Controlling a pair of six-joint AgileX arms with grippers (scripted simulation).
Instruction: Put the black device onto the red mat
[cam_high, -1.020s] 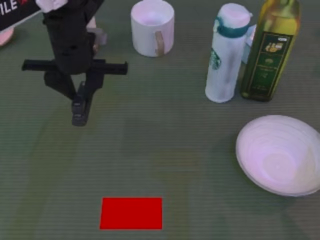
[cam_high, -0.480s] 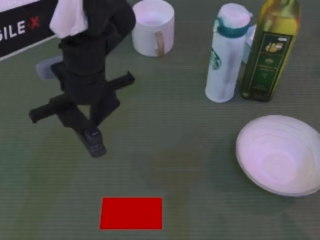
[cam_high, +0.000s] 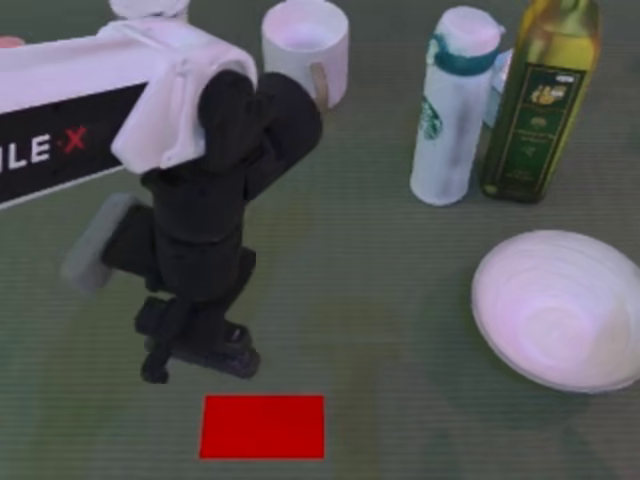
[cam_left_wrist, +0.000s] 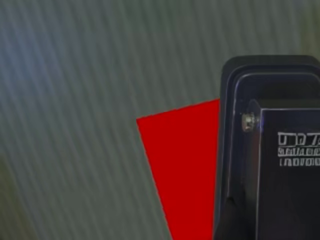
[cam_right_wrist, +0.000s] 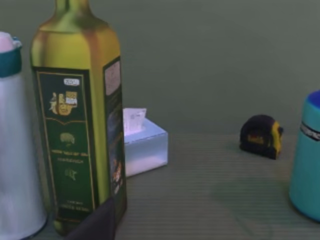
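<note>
Our left gripper (cam_high: 195, 350) hangs low over the table (cam_high: 380, 300), just at twelve o'clock of the flat bright-red rectangular mat (cam_high: 262, 427), its fingers closed around the small elongated black device (cam_left_wrist: 270, 150). From the left wrist, that device fills the right side and overlaps one edge of the red mat; whether it touches the mat we cannot tell. Farther off, toward one o'clock, stands the white mug (cam_high: 303, 52), then the white flask with a teal collar (cam_high: 452, 105) and the tall olive-oil bottle (cam_high: 541, 100). At three o'clock sits the white ribbed bowl (cam_high: 558, 308). Our right arm stays out of the top view.
</note>
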